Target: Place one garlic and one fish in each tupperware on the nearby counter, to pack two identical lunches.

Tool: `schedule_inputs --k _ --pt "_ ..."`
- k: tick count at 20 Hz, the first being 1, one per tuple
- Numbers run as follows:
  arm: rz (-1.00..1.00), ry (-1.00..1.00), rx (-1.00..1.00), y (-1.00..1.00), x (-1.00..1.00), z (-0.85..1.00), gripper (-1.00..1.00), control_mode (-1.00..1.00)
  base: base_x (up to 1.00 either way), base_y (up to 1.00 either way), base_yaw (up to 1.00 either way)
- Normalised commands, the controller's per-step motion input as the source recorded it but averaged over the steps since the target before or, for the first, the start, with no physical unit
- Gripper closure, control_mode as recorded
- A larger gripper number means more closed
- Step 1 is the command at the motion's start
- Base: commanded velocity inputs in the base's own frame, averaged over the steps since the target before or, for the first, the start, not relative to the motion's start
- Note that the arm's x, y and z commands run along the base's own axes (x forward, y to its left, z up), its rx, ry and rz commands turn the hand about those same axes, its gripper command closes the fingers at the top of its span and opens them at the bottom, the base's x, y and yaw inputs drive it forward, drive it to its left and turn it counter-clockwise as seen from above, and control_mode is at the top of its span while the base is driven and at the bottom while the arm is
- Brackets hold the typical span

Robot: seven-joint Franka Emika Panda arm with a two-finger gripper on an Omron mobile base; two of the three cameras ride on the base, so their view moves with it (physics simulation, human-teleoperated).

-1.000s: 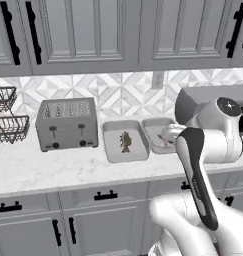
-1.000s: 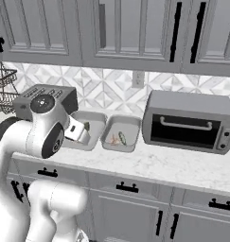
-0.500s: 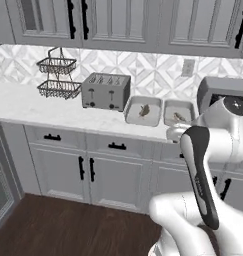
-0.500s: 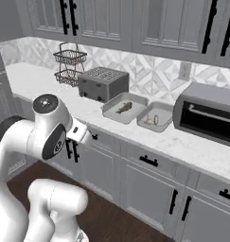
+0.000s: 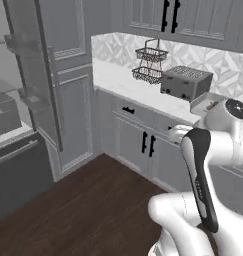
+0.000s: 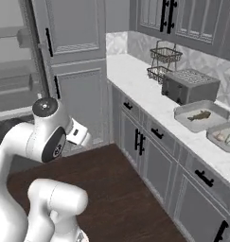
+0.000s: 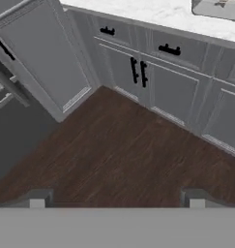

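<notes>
In the right base view two grey tupperware trays lie on the white counter [image 6: 145, 92] at the far right. The nearer-to-toaster tupperware [image 6: 182, 113] holds a fish [image 6: 199, 115]. The other tupperware [image 6: 216, 131] holds a small pale item that I cannot identify. A corner of one tray [image 7: 218, 8] shows at the top right of the hand view. My gripper [image 7: 116, 199] is open and empty over the dark wood floor, well away from the counter. It also appears in the right base view as the gripper [image 6: 79, 135], at the arm's wrist.
A slotted grey toaster [image 6: 190, 86] and a wire basket rack [image 6: 164, 60] stand on the counter. Grey cabinet doors with black handles [image 7: 138, 71] run below it. A tall grey cabinet [image 5: 68, 95] and a dark appliance [image 5: 15, 165] are to the left. Wood floor [image 5: 88, 200] lies between.
The whole picture has shifted: the base has backed off and turned, so the counter now lies farther away to the right. The gripper stays open and empty.
</notes>
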Motion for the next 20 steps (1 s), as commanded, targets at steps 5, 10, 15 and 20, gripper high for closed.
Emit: schedule_inputs --k 5,10,15,20 --pt "0.0 0.0 0.0 0.0 0.0 0.0 -1.0 1.0 -0.13 0.0 1.0" --pt "0.0 0.0 0.0 0.0 0.0 0.0 -1.0 1.0 0.06 0.29 0.85" --pt "0.0 0.0 0.0 0.0 0.0 0.0 -1.0 1.0 1.0 0.25 0.2" --pt "0.0 0.0 0.0 0.0 0.0 0.0 -1.0 1.0 1.0 0.0 0.04"
